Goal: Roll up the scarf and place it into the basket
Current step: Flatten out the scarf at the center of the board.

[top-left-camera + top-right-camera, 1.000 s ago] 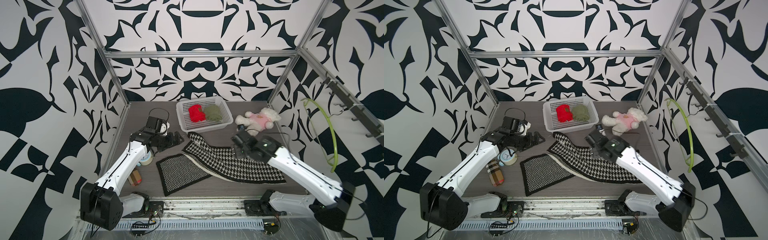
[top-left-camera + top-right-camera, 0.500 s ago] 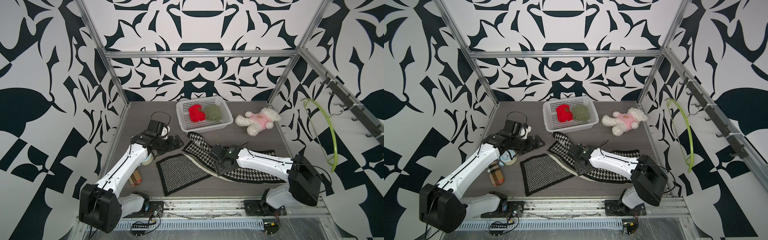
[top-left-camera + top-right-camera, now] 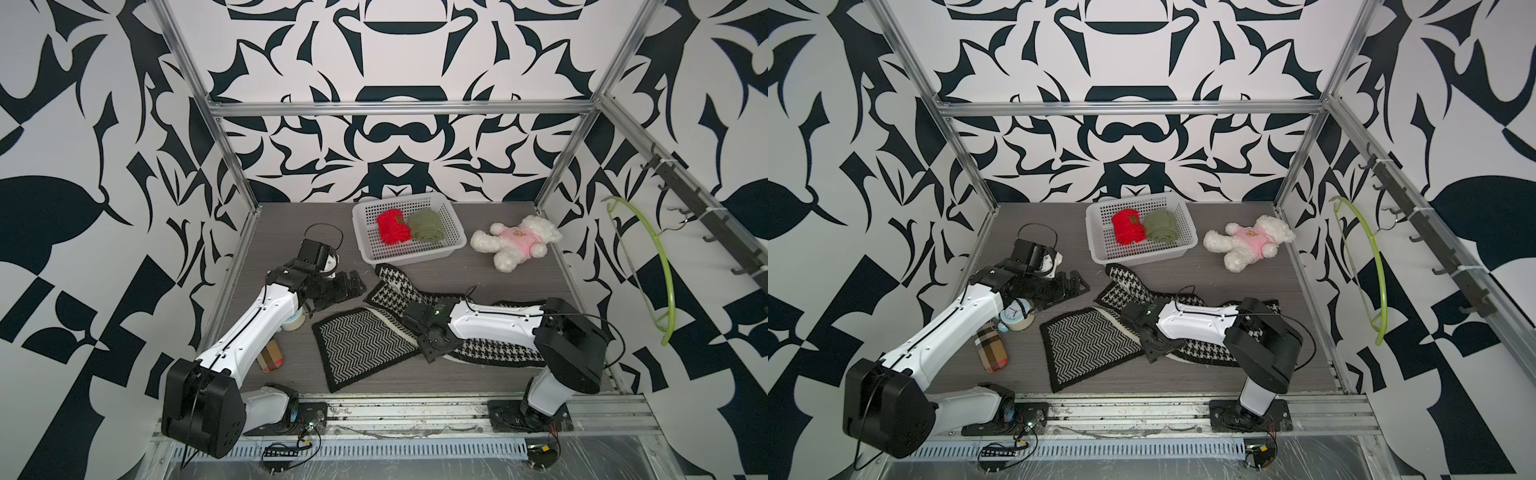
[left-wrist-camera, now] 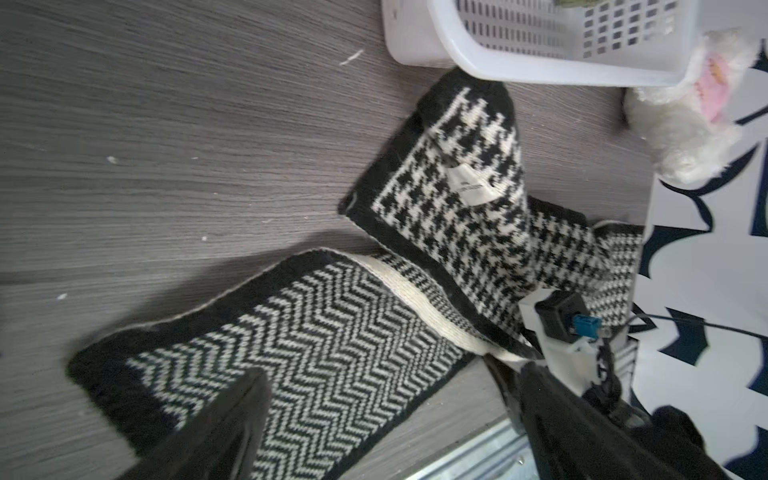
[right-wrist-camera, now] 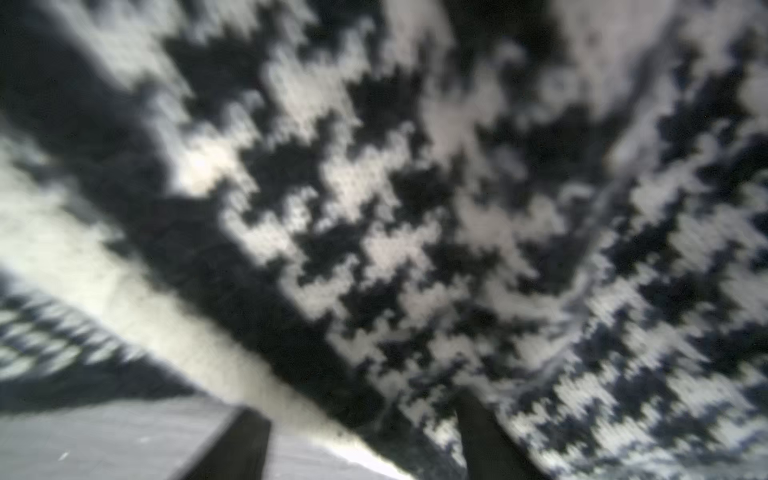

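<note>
The black-and-white scarf (image 3: 361,345) (image 3: 1092,345) lies unrolled on the table, with a zigzag end in front and a houndstooth stretch (image 4: 461,195) running back towards the basket (image 3: 415,259) (image 3: 1142,257). My right gripper (image 3: 432,355) (image 3: 1152,351) is down at the houndstooth part's front edge. In the right wrist view it (image 5: 361,419) straddles that edge with its fingers apart, one on the table and one on the fabric (image 5: 415,208). My left gripper (image 3: 353,286) (image 4: 376,374) hovers wide open and empty, left of the scarf's far end.
The basket holds a red roll (image 3: 392,226) and a green roll (image 3: 426,224). A plush bear (image 3: 515,245) lies to its right. Under my left arm are a small blue alarm clock (image 3: 1015,313) and a plaid cylinder (image 3: 992,351). A green hanger (image 3: 660,266) hangs on the right wall.
My right arm has swung down and to the left, from above the scarf's right part onto its middle front edge, and its jaws have narrowed. The left arm has hardly moved.
</note>
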`<state>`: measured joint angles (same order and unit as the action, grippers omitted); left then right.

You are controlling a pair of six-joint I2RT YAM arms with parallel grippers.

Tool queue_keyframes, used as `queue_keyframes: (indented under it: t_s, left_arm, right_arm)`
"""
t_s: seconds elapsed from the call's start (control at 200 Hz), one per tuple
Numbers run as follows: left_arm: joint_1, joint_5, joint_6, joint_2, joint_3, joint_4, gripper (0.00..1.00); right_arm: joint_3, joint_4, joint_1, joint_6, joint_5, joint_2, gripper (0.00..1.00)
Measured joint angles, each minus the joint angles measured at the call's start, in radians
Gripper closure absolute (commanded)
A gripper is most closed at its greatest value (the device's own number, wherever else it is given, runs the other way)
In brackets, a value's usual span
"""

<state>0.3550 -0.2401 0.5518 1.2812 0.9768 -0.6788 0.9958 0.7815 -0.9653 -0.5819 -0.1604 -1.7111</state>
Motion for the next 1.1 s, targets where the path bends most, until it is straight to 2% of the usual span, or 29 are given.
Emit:
queue_keyframes:
  t_s: [0.165,0.375,0.505,0.65,0.8,0.96,1.1]
  left_arm:
    - [0.0,0.106,0.006,0.09,-0.004,-0.029,0.01]
    - [0.0,0.135,0.055,0.079,-0.079,-0.019,0.01]
    - [-0.001,0.074,0.117,0.006,-0.166,0.021,0.01]
    - [-0.001,-0.053,0.206,-0.028,-0.214,0.085,0.01]
    - [-0.001,-0.166,0.313,-0.052,-0.324,0.161,0.01]
    - [0.004,-0.224,0.388,-0.178,-0.456,0.183,0.05]
    - [0.006,-0.285,0.444,-0.21,-0.512,0.294,0.01]
  right_arm:
    - [0.049,0.055,0.039,0.01,-0.064,0.008,1.0]
    - [0.289,0.175,0.043,0.095,-0.103,0.201,1.0]
    - [0.376,0.216,0.043,0.145,-0.101,0.264,1.0]
    - [0.413,0.265,0.043,0.19,-0.089,0.237,1.0]
    - [0.414,0.285,0.043,0.216,-0.082,0.214,1.0]
    - [0.389,0.285,0.043,0.219,-0.079,0.212,1.0]
    - [0.371,0.285,0.043,0.22,-0.071,0.209,1.0]
